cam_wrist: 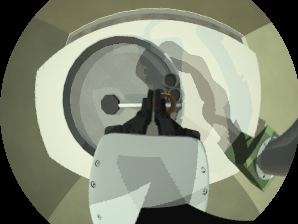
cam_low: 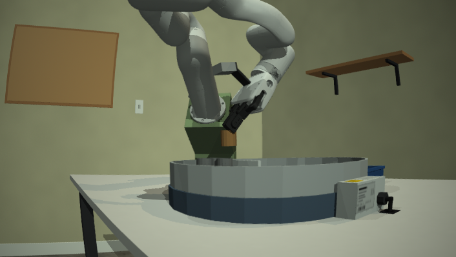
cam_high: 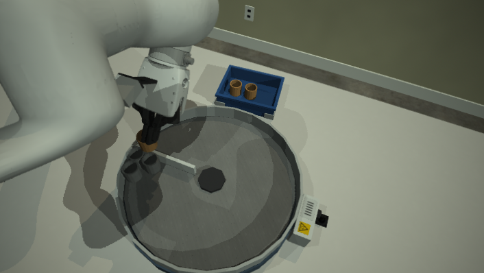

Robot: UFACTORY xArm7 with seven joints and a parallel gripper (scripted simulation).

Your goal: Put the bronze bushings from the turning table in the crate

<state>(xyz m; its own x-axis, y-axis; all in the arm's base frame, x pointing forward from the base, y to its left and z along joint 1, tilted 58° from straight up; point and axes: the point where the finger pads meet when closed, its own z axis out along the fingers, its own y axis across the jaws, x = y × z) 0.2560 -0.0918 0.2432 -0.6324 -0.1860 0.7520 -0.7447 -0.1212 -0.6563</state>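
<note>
My gripper [cam_high: 149,140] [cam_low: 231,129] [cam_wrist: 154,97] is shut on the wall of a bronze bushing [cam_high: 147,147] [cam_low: 228,139] [cam_wrist: 170,103] and holds it well above the left rim of the turning table [cam_high: 274,137] [cam_low: 258,181] [cam_wrist: 89,90]. Three steel bushings [cam_high: 142,164] stand in a cluster on the disc just below the held one, beside the white bar [cam_high: 179,164]. Two bronze bushings [cam_high: 235,87] [cam_high: 250,90] stand in the blue crate [cam_high: 271,101] [cam_low: 376,169] behind the turning table.
A black hub [cam_high: 212,179] [cam_wrist: 109,103] sits at the disc's centre. A grey control box [cam_high: 305,219] [cam_low: 360,197] with a knob is fixed to the turning table's side. The arm's green base [cam_low: 207,139] stands behind the turning table. A shelf [cam_low: 358,64] hangs on the wall.
</note>
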